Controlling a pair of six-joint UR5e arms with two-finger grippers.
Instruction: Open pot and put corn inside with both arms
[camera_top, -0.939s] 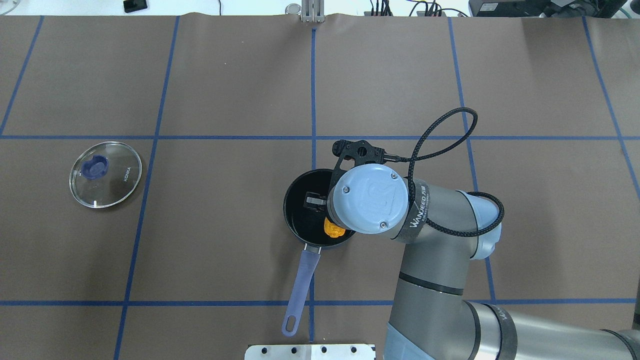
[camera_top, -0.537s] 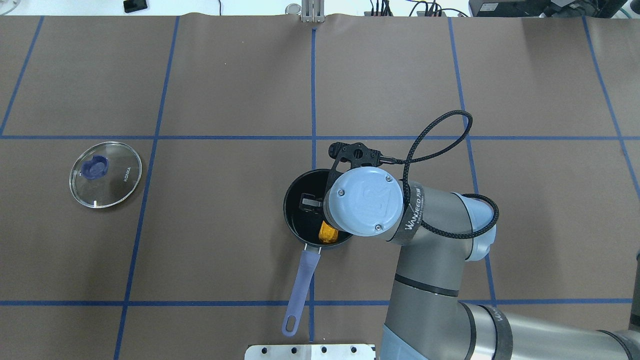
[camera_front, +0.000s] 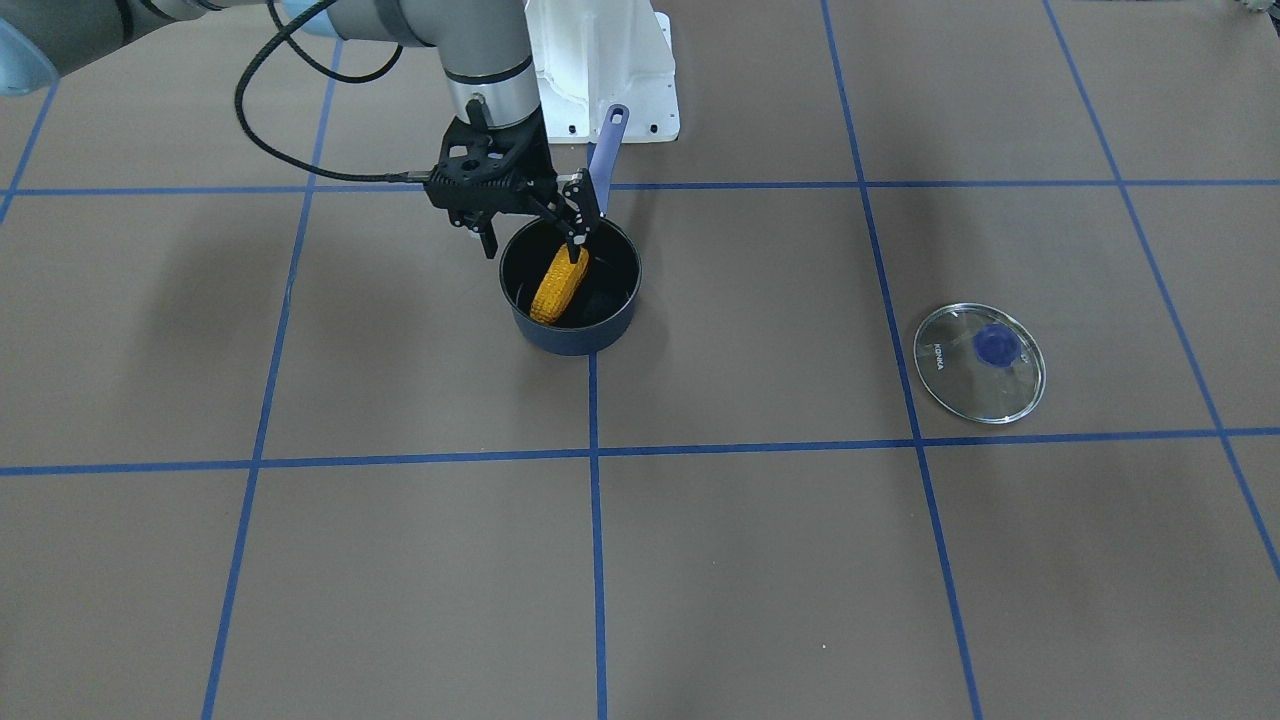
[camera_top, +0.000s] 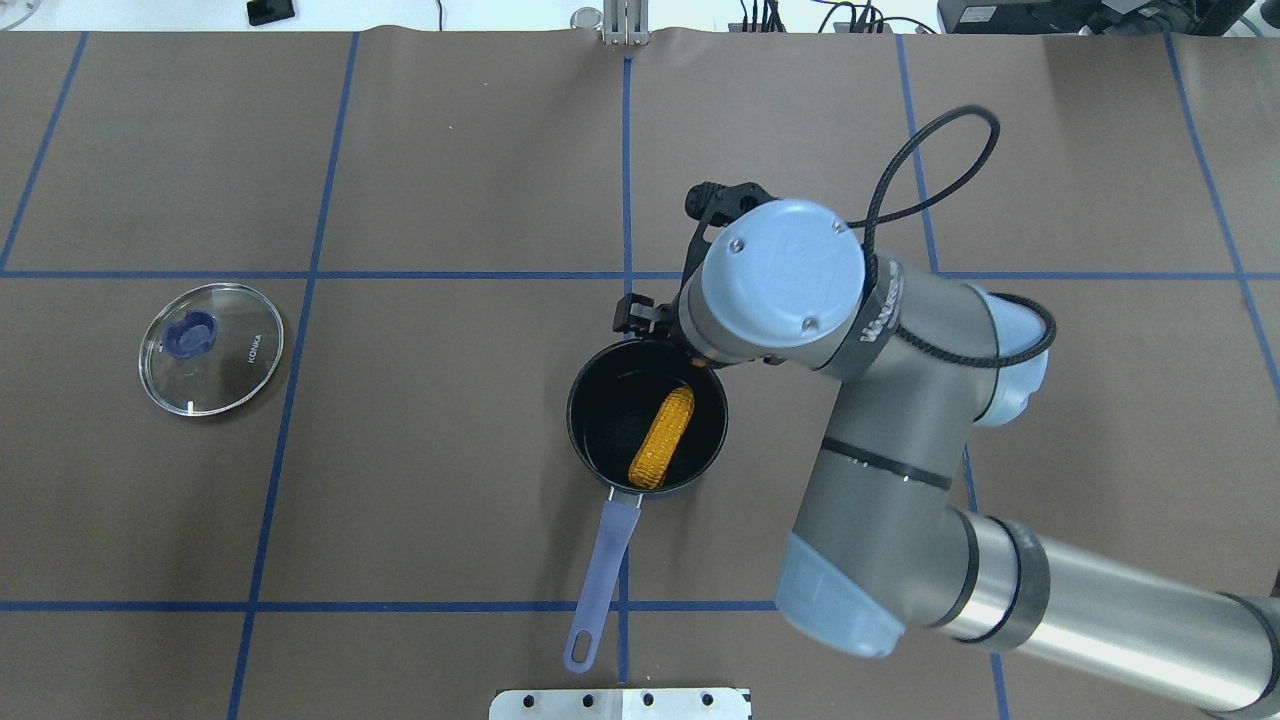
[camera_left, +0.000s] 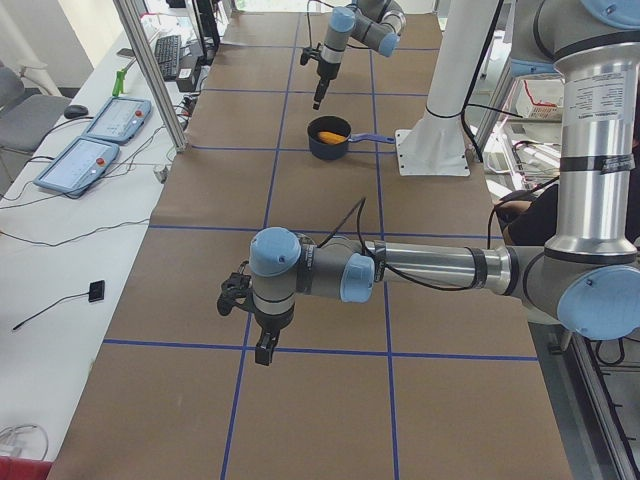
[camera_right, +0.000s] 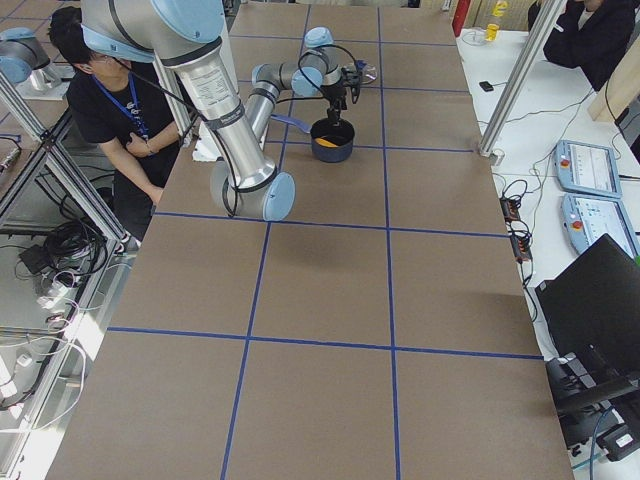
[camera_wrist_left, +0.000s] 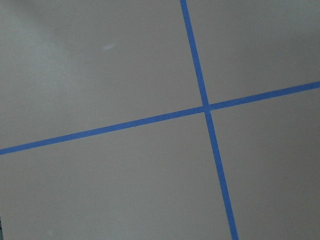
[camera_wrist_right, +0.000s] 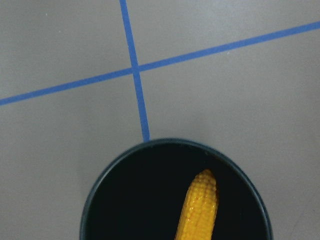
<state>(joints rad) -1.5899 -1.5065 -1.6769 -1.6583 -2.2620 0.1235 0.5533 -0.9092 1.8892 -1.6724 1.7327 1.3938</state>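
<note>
The dark navy pot (camera_top: 600, 400) stands open mid-table, its purple-blue handle (camera_top: 605, 555) pointing toward the robot. The orange-yellow corn (camera_top: 662, 437) lies slanted inside it, and also shows in the front view (camera_front: 558, 285) and the right wrist view (camera_wrist_right: 200, 207). My right gripper (camera_front: 534, 238) is open and empty, just above the pot's rim (camera_front: 570, 345) on its right and far side. In the overhead view only one finger (camera_top: 632, 315) shows past the wrist. My left gripper (camera_left: 262, 345) shows only in the left side view, high over bare table far from the pot. I cannot tell if it is open or shut.
The glass lid (camera_top: 211, 348) with its purple knob lies flat on the table well to the left of the pot, and shows in the front view (camera_front: 980, 362). The white base block (camera_front: 600, 60) stands behind the pot's handle. A person stands beside the table (camera_right: 120, 110).
My right gripper has risen out of the pot and moved to its far edge. The corn, half hidden under the wrist before, now lies in full view inside the pot.
</note>
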